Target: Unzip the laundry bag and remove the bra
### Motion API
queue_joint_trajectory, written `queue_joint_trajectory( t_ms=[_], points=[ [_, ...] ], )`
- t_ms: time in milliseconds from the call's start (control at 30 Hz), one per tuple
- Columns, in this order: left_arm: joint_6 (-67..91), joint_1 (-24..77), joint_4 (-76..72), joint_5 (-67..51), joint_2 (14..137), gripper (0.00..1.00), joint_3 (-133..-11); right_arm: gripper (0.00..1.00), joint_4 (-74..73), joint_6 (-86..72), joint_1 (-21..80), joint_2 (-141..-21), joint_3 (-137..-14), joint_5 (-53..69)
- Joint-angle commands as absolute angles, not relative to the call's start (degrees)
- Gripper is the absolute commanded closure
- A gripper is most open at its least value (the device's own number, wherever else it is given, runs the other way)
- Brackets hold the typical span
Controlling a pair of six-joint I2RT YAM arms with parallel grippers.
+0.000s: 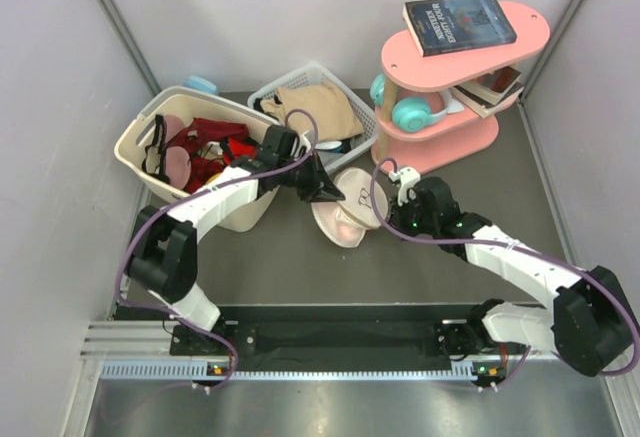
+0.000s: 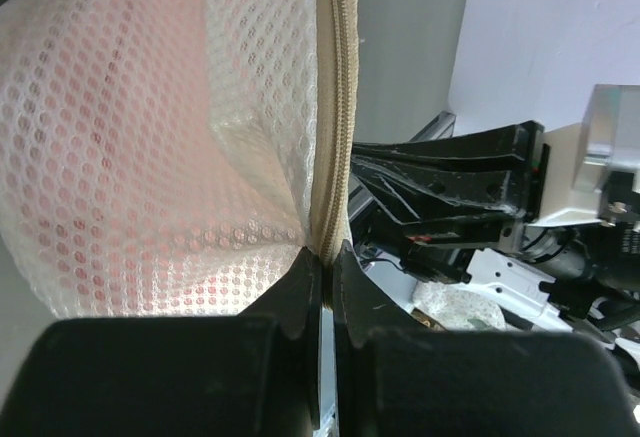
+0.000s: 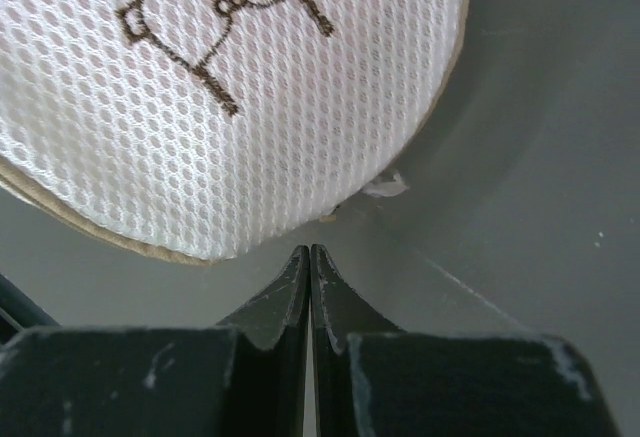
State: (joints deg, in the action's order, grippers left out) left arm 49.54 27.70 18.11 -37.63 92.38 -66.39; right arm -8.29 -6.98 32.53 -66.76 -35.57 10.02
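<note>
The laundry bag (image 1: 345,219) lies mid-table, cream-pink, with its brown logo (image 1: 357,197) facing up. My left gripper (image 1: 325,192) is shut on the bag's zip rim; in the left wrist view the gripper (image 2: 327,257) pinches the tan zip band (image 2: 335,107). Pink of the bra (image 2: 130,107) shows through the white mesh there. My right gripper (image 1: 392,219) is shut and empty at the bag's right edge. In the right wrist view this gripper (image 3: 309,252) sits just short of the mesh dome (image 3: 250,107), near a small white tag (image 3: 385,187).
A cream plastic basket (image 1: 140,142) with red garments (image 1: 210,142) stands at the left. A white wire basket (image 1: 262,92) holds tan cloth (image 1: 320,107) behind the bag. A pink shelf (image 1: 450,142) with a book (image 1: 458,22) and teal headphones (image 1: 410,112) stands back right.
</note>
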Motion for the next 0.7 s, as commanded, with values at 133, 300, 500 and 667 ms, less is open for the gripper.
queue_joint_trajectory(
  t_ms=[133,300,500,667],
  points=[
    [52.9,26.4,13.6,-45.5,93.4,1.00,-71.9,0.85,-9.0,-10.0,33.2,-62.8,-35.9,4.7],
    [53.3,26.0,14.7,-47.2,92.6,1.00,-72.5,0.70,-7.7,-9.5,33.2,-60.4,-34.6,4.1],
    [56.4,25.9,13.2,-48.9,91.5,1.00,-72.0,0.52,-5.1,-9.0,33.2,-55.8,-33.3,1.7],
    [59.3,25.8,9.6,-49.7,90.5,1.00,-71.2,0.50,-3.6,-8.3,33.2,-56.1,-33.3,2.9]
  ],
)
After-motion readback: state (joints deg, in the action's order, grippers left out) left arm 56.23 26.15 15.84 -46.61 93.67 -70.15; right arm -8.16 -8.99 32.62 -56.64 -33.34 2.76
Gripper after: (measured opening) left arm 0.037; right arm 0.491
